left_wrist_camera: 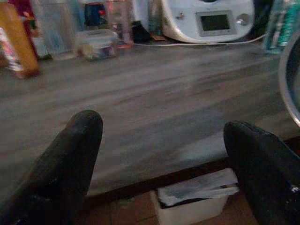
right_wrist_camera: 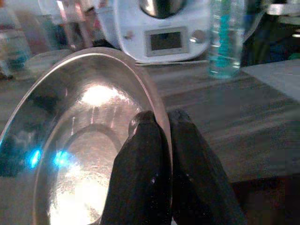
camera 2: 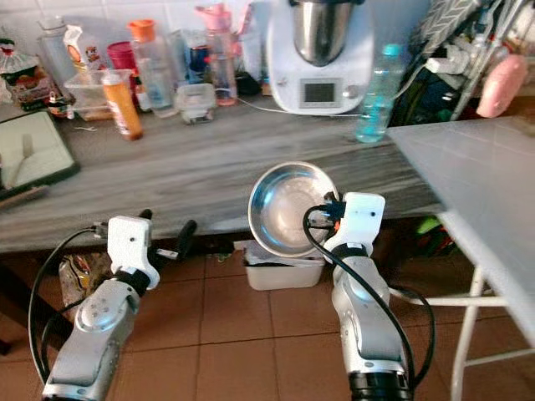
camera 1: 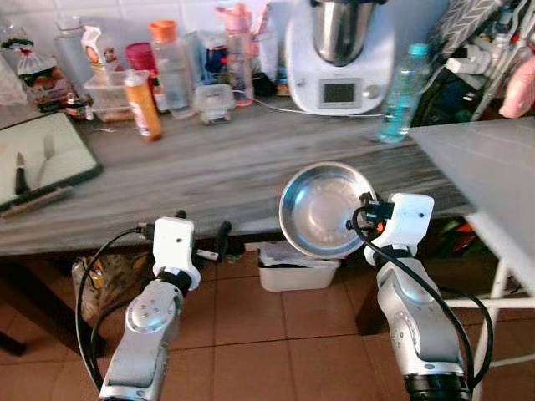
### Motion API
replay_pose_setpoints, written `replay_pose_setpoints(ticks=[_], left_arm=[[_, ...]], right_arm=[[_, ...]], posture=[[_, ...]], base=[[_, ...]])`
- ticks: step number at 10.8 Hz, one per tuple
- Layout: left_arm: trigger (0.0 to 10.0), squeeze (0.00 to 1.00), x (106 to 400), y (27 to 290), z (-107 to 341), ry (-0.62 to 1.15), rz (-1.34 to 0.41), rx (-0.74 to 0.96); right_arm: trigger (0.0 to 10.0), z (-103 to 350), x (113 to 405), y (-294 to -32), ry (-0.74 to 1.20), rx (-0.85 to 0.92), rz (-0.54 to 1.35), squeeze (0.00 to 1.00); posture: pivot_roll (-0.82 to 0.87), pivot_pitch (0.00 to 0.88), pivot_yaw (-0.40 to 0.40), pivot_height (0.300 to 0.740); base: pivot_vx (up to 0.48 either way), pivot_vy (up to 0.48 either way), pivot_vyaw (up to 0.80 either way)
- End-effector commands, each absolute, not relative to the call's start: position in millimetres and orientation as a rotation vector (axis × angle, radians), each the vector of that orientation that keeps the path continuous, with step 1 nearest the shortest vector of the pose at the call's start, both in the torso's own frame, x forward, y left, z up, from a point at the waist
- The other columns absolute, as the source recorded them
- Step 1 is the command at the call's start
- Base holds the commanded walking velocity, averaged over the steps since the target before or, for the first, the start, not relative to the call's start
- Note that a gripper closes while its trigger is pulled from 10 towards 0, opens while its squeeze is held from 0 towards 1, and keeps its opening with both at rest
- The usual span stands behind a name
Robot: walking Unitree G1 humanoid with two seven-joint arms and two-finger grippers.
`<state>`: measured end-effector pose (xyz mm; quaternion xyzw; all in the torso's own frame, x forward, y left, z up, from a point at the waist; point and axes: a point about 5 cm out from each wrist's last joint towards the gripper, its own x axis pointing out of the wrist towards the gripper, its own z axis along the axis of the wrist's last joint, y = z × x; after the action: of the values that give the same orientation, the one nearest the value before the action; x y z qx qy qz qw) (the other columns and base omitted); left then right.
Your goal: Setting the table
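A shiny steel bowl (camera 1: 322, 209) hangs tilted over the front edge of the grey wooden counter (camera 1: 201, 167). My right gripper (camera 1: 361, 213) is shut on the bowl's rim, one finger inside and one outside, as the right wrist view shows at the rim (right_wrist_camera: 161, 126). My left gripper (camera 1: 201, 230) is open at the counter's front edge, left of the bowl, with nothing between its fingers (left_wrist_camera: 70, 154). The bowl's edge (left_wrist_camera: 290, 84) shows beside the left gripper in the left wrist view.
At the counter's back stand a white kitchen machine (camera 1: 338, 54), a blue water bottle (camera 1: 399, 96), an orange bottle (camera 1: 144, 104) and several containers. A tablet-like board (camera 1: 42, 159) lies at left. A white table (camera 1: 493, 167) stands at right. A white bin (camera 1: 297, 266) sits below the counter.
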<state>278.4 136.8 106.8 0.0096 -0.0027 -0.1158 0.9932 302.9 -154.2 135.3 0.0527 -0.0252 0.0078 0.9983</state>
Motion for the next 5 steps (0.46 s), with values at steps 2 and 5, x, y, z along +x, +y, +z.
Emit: replay_pose_setpoints(ticks=[2,5], left_arm=[[10.0,0.00,278.5,136.8,108.0,-0.010,-0.232,0.034],[10.0,0.00,280.1,139.7,108.1,-0.018,-0.208,0.030]], right_arm=[[10.0,139.5,304.3,-153.5,-0.070,0.106,0.016,0.00],[10.0,139.6,304.5,-152.0,-0.072,0.103,0.031,0.00]], posture=[[0.09,0.000,0.037,0.740],[0.09,0.000,0.038,0.740]], base=[[0.000,-0.480,0.00],[0.000,-0.134,0.00]])
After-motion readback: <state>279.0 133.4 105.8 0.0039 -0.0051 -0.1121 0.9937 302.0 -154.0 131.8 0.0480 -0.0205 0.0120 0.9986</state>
